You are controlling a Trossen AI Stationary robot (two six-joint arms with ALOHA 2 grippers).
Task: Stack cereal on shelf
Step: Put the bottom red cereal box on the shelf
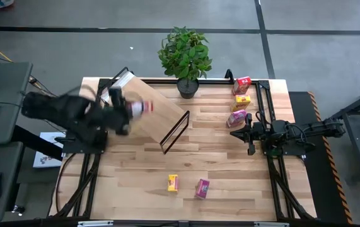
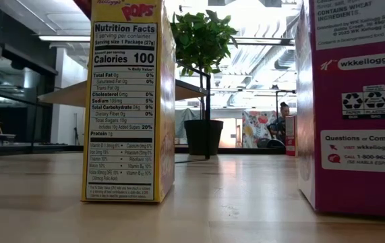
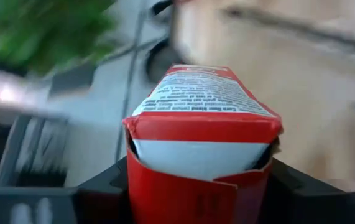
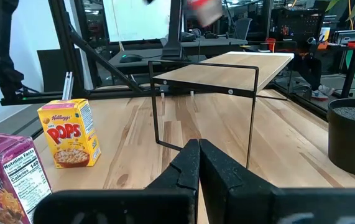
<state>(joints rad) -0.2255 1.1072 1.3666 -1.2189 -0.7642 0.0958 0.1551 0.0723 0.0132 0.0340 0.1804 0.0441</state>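
Note:
My left gripper [image 1: 128, 108] is shut on a red cereal box [image 1: 144, 106] above the far-left part of the shelf [image 1: 157, 116], a slanted light-wood board on a black wire frame [image 1: 174, 132]. The box fills the left wrist view [image 3: 205, 118] and shows blurred in the right wrist view [image 4: 205, 9]. A red [image 1: 243, 82], a yellow [image 1: 243, 99] and a magenta box [image 1: 238, 118] stand near the right rail. Another yellow [image 1: 173, 182] and magenta box [image 1: 202, 187] stand near the front edge. My right gripper [image 1: 238, 133] waits shut beside the right rail. My left gripper pinches the red box between its two fingers [image 3: 106, 183], one on each long side, near the end with the loose flap [image 3: 202, 155]. The fingers slant down from the table's left. The box points away from the gripper and is lifted clear above the shelf board.
A potted plant [image 1: 186, 57] stands at the table's far edge behind the shelf. Black rails [image 1: 265, 107] run along both table sides. The low view is walled by the near yellow [image 2: 128, 101] and magenta box [image 2: 354, 101]. A person [image 2: 283, 118] sits far off in the room.

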